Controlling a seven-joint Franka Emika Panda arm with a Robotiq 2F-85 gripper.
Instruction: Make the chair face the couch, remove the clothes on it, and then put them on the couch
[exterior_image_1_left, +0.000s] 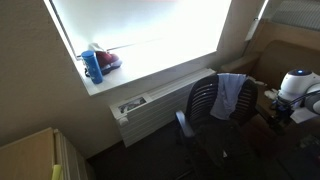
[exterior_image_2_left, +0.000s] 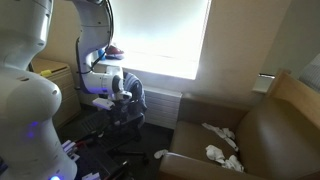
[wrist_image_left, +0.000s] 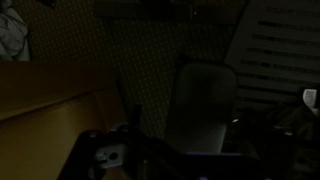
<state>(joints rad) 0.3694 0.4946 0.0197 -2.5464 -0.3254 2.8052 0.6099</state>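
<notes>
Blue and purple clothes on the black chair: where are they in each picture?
Exterior view: the soft light-blue and lavender clothes hang over the back of the dark slatted swivel chair, right of the middle.
Exterior view: the clothes are left of the middle, on that chair.
Wrist view: too dark, I cannot find them.
Shared landmark: the big bright window near the chair, in both exterior views.

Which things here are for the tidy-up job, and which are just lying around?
For the job: chair, clothes draped over its back, couch.

Just lying about: blue bottle and red thing on the windowsill, white cloths on the couch.
</notes>
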